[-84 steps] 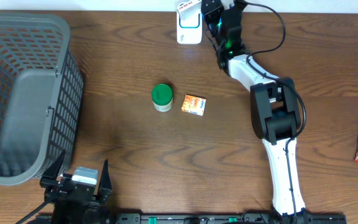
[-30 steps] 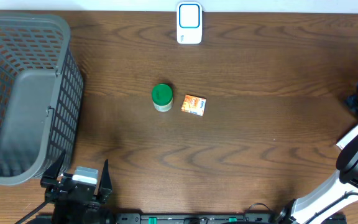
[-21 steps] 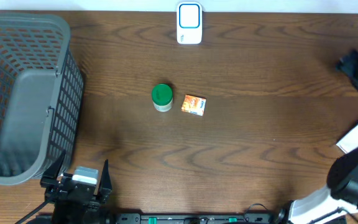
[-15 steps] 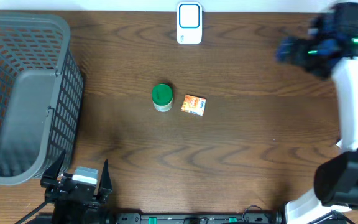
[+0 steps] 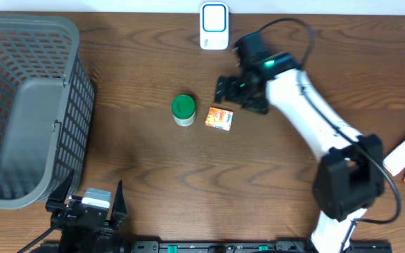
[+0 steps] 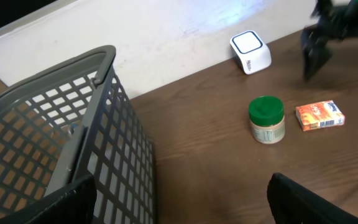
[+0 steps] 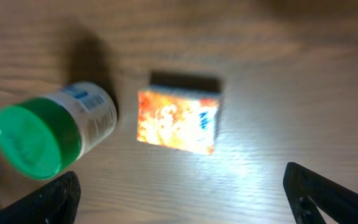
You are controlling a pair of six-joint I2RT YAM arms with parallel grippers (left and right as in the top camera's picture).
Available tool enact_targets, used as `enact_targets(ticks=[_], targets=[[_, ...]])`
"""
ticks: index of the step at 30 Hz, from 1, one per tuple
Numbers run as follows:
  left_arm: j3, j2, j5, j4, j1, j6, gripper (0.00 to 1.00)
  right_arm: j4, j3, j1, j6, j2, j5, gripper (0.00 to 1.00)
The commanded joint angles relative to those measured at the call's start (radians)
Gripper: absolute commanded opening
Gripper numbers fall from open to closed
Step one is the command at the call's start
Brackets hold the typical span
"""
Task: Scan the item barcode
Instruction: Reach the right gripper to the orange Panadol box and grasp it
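So my right hand (image 5: 239, 95) had just swung all the way back from the far edge of the tabletop (image 5: 188, 183), well away from the green-lidded jar (image 5: 183, 109). It ended up hovering over the small orange box (image 5: 219, 118) sitting just beside that jar. Fingers were spread wide, nothing in them. I reckon the box was next up: grab it, then show its barcode to the white scanner (image 5: 214, 27) beyond the jar.

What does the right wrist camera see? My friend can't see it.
A small orange box lies on the brown wooden table. A white jar with a green lid sits just left of it, apart. The right gripper hangs open above, fingertips in the bottom corners.
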Motion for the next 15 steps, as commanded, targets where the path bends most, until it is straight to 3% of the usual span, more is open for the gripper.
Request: enact_targets(ticks=[1,15], targets=[[0.003,-0.006,-0.005,0.000,-0.002,0.006,0.87,0.012,-0.007,0.049,0.130,0.035,0.121,0.99],[0.003,-0.006,-0.005,0.000,-0.002,0.006,0.87,0.070,-0.006,0.062,0.120,0.206,0.101,0.99]])
